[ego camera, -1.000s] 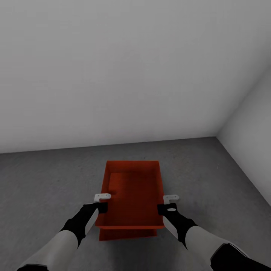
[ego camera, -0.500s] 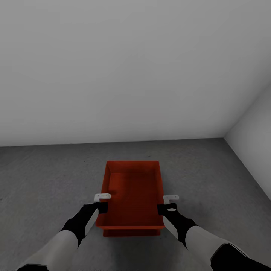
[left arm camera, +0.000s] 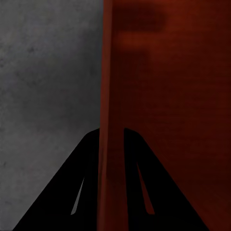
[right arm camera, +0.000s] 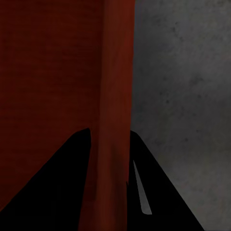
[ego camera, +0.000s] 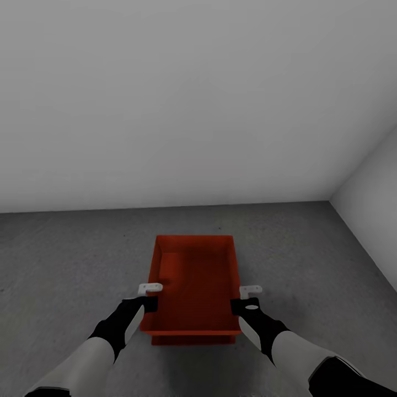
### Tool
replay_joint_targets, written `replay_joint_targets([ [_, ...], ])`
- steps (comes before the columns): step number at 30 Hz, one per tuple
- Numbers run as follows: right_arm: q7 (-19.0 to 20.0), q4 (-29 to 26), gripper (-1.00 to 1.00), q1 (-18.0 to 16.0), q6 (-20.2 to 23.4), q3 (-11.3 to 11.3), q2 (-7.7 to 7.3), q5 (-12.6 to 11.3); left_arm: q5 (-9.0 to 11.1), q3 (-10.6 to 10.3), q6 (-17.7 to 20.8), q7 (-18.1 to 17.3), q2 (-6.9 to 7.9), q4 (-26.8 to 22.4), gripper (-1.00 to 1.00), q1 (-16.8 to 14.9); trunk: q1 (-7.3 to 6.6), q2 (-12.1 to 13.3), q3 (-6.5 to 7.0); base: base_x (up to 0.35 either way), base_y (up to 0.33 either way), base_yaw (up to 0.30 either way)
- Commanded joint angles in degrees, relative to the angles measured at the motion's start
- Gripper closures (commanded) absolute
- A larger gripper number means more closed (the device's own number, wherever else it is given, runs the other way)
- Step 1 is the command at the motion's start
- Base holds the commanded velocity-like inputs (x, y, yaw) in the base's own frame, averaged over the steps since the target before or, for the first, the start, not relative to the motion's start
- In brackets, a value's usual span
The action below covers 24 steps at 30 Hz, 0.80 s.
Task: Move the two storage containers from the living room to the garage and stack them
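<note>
In the head view I hold an orange-red storage container [ego camera: 193, 281] by its two long side walls, over the dark grey garage floor [ego camera: 66, 264]. My left gripper [ego camera: 149, 300] is shut on the left wall and my right gripper [ego camera: 242, 302] is shut on the right wall. In the left wrist view, black fingers [left arm camera: 86, 183] straddle the container wall [left arm camera: 113, 72]. The right wrist view shows fingers [right arm camera: 67, 183] clamping the wall [right arm camera: 115, 72]. A second storage container [ego camera: 193, 340] lies directly under the held one, with just its near edge peeking out. Whether the two touch I cannot tell.
A plain white-grey wall [ego camera: 165, 110] runs across ahead, close behind the containers. A second wall [ego camera: 377, 193] meets it in a corner at the right. Bare concrete floor spreads to both sides of the containers.
One second ago the lower container's edge stuck out skewed toward the left; now it lines up under the held one. The view also turned slightly. Nothing differs over the last half second.
</note>
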Motion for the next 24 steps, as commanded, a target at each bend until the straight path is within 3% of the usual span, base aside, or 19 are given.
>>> replay_joint_targets([
  [1,-6.1,0.1,1.0,0.0,0.3,-0.4,-0.01,-0.6,-0.9,0.8,0.4,0.7,-0.03,-1.3,1.0,0.0,0.0,0.0,-0.13,0.0,0.0,0.0],
  [12,-6.1,0.1,1.0,0.0,0.3,-0.4,-0.01,-0.6,-0.9,0.8,0.4,0.7,-0.12,-1.3,1.0,0.0,0.0,0.0,-1.06,0.0,0.0,0.0],
  [24,-6.1,0.1,1.0,0.0,0.3,-0.4,-0.01,-0.6,-0.9,0.7,0.4,0.8,-0.21,-1.2,1.0,0.0,0.0,0.0,-1.14,0.0,0.0,0.0],
])
